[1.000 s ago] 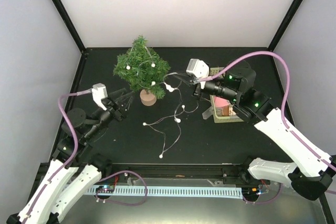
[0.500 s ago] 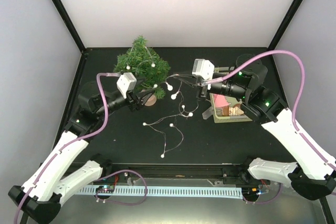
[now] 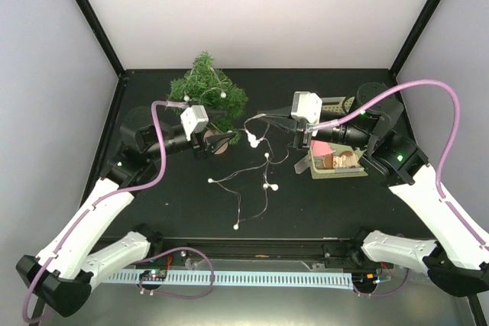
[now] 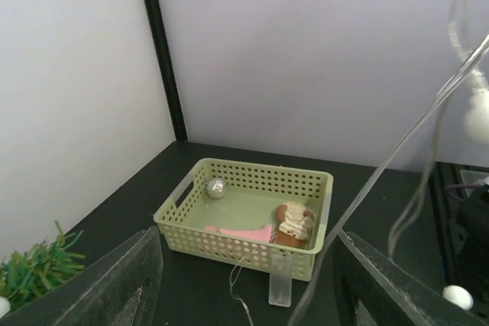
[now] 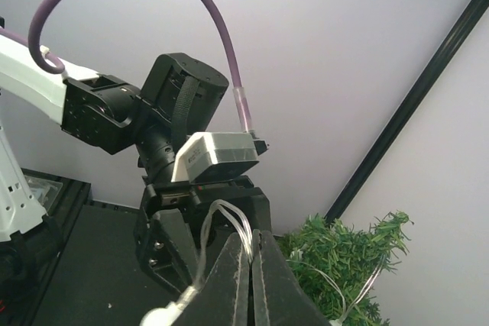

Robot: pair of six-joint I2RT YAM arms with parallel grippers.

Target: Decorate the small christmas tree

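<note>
Two arms reach over a black desk (image 3: 168,204): from above, the small bushy dark-green christmas tree (image 3: 206,95) stands back-left, left claw (image 3: 220,141) released beside its trunk, right claw (image 3: 293,127) clenched on a thin wire string of white bulbs (image 3: 265,159); left wrist shows a pale green perforated plastic basket (image 4: 221,243); right wrist, the pinched wire in front of the tree.

Bright, even, diffuse light from above leaves only faint shadows on the matte black counter (image 3: 306,196). The close light string (image 4: 458,74) blurs in the left wrist view.
</note>
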